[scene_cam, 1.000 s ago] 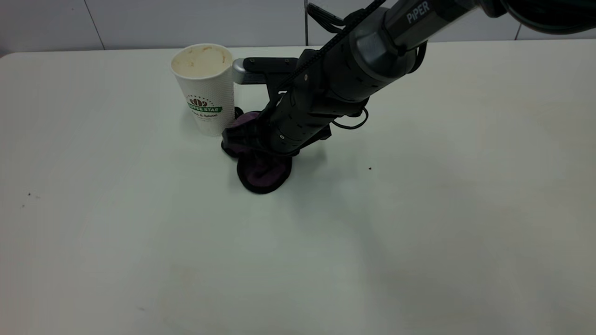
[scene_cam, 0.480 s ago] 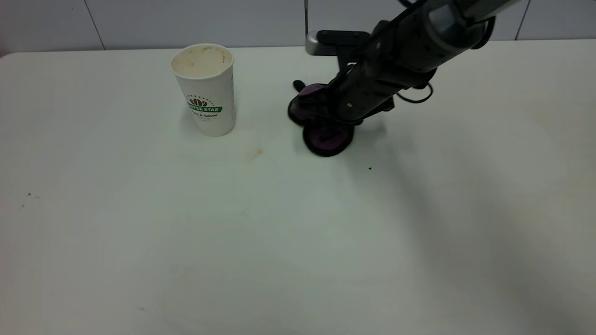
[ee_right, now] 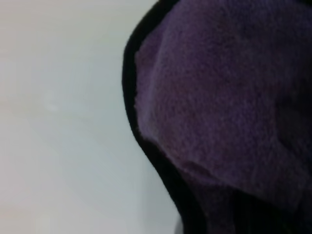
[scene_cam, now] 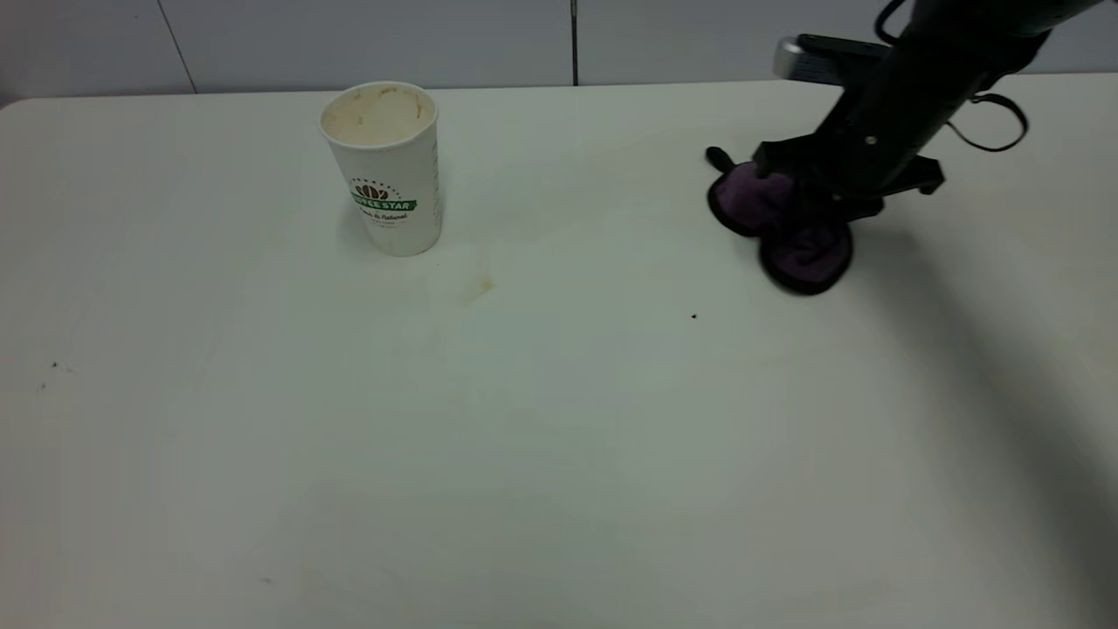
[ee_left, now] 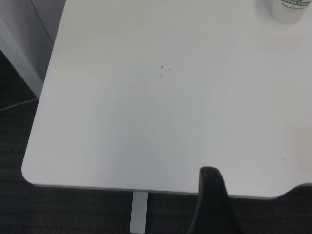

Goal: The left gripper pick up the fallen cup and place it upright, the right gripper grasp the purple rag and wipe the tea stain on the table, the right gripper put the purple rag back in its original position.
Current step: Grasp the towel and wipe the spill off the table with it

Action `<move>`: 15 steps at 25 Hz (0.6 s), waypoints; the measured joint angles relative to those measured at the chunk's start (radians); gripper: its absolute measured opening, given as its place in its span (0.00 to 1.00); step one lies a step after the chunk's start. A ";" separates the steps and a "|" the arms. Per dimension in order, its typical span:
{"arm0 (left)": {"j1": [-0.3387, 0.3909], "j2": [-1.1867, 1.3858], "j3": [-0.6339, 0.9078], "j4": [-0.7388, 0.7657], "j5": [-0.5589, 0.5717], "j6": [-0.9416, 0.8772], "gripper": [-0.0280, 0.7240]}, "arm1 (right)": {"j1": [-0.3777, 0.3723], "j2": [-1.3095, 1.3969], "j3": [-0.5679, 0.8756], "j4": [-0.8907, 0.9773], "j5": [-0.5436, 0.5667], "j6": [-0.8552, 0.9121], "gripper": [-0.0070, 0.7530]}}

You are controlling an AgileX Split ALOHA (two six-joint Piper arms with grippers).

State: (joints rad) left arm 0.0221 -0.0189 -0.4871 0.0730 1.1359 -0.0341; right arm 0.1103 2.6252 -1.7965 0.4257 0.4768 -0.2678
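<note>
The cup (scene_cam: 382, 166) stands upright on the table (scene_cam: 559, 454) at the back left; its base shows in the left wrist view (ee_left: 290, 9). My right gripper (scene_cam: 808, 214) is part open on the purple rag (scene_cam: 786, 231) and presses it on the table at the back right. The rag fills much of the right wrist view (ee_right: 219, 97). A faint amber trace of the tea stain (scene_cam: 477, 286) lies just right of the cup. My left gripper (ee_left: 243, 214) is out of the exterior view, parked over the table's near left corner, open and empty, with one dark finger (ee_left: 213, 200) showing.
A tiny black speck (scene_cam: 694, 316) lies mid-table and more specks (scene_cam: 54, 365) lie at the left. The table's rounded corner and edge (ee_left: 29, 173) show in the left wrist view, with dark floor beyond.
My right gripper has dragged the purple rag from beside the cup far to the right. The spot it left shows only a faint amber trace. The cup has not moved.
</note>
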 joint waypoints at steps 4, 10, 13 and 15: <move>0.000 0.000 0.000 0.000 0.000 0.000 0.76 | -0.087 -0.008 0.000 -0.023 0.108 0.004 0.21; 0.000 0.000 0.000 0.000 0.000 0.000 0.76 | -0.135 -0.035 0.003 -0.136 0.216 0.040 0.41; 0.000 0.000 0.000 0.000 0.000 0.000 0.76 | -0.135 -0.091 0.011 -0.228 0.276 0.080 0.67; 0.000 0.000 0.000 0.000 0.000 0.000 0.76 | -0.135 -0.158 0.011 -0.273 0.335 0.088 0.85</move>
State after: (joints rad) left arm 0.0221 -0.0189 -0.4871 0.0730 1.1359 -0.0341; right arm -0.0247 2.4671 -1.7851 0.1532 0.8115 -0.1802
